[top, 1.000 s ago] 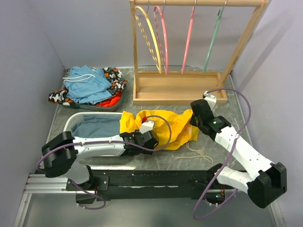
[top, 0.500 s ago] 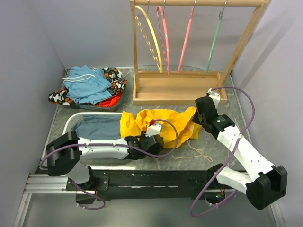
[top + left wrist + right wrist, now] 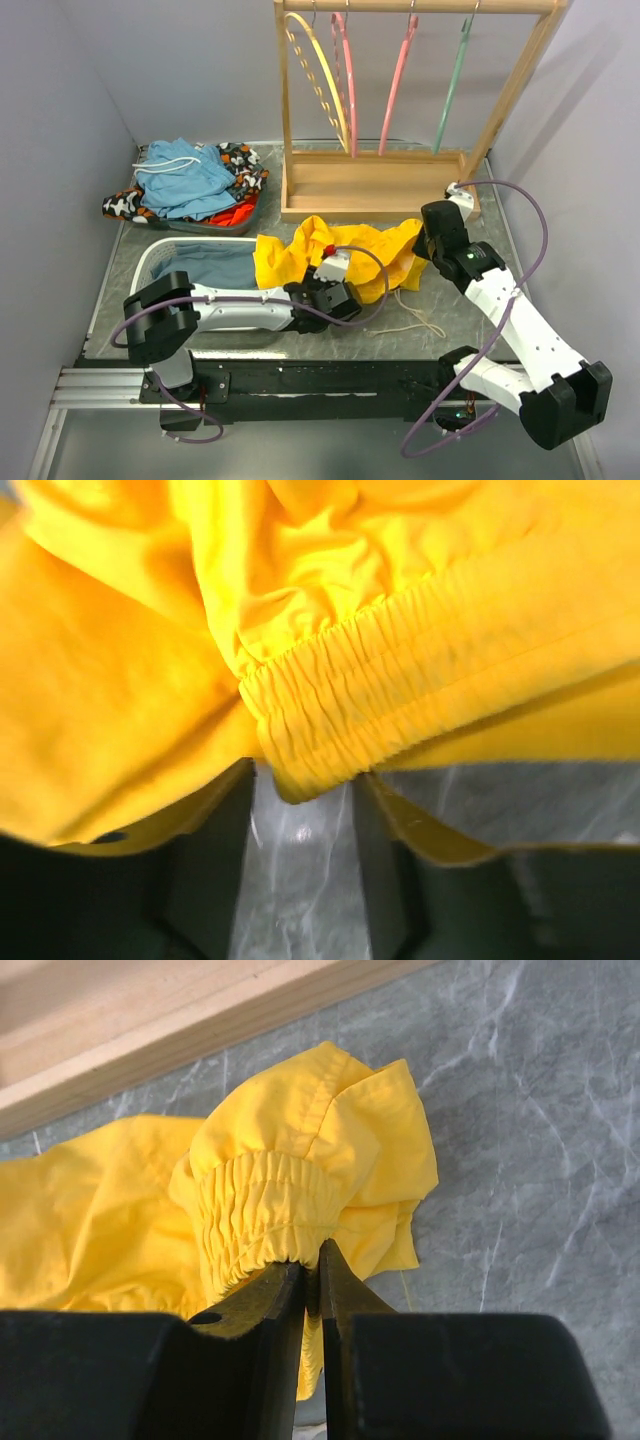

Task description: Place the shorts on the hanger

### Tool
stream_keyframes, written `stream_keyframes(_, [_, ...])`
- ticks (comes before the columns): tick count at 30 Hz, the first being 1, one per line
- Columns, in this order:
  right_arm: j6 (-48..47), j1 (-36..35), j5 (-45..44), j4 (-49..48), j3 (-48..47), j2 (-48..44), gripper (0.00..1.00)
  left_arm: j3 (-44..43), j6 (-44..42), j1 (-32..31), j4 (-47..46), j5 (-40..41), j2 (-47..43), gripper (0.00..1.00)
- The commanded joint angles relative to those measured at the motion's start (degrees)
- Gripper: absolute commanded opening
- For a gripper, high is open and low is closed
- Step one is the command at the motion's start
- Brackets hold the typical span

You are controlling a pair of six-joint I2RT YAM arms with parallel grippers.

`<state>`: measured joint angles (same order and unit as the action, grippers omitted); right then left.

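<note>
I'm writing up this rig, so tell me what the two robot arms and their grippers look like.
The left arm and right arm both have smooth white shells between chunky black joints. A purple cable loops loosely along each arm. The right arm also shows a small green light. The left gripper and right gripper are plain black.
</note>
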<state>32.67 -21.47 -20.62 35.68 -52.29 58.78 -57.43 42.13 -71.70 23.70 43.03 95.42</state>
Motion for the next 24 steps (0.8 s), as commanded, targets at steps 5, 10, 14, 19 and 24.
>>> stream_keyframes(5, [-1.5, 0.9, -1.6, 2.4, -5.9, -4.2, 0.16, -8.2, -4.5, 4.5, -1.6, 7.2, -4.4, 0.15])
stream_keyframes(10, [-1.8, 0.8, -2.3, 4.8, -8.9, -6.2, 0.11, -13.1, -8.9, 6.6, -0.4, 4.4, -7.6, 0.01])
stream_keyframes(14, [-2.2, 0.9, -3.4, 6.8, -13.3, -7.8, 0.08, -20.4, -10.4, 6.6, 3.2, -3.9, -10.4, 0.01])
stream_keyframes(19, [-2.2, 1.0, -6.2, 9.4, -22.8, -8.4, 0.07, -34.3, -10.8, 5.9, 4.6, -19.5, -14.6, 0.01])
stream_keyframes(24, [-2.2, 1.1, -8.7, 11.5, -32.5, -8.6, 0.04, -45.9, -11.3, 5.9, 6.1, -28.3, -14.6, 0.01])
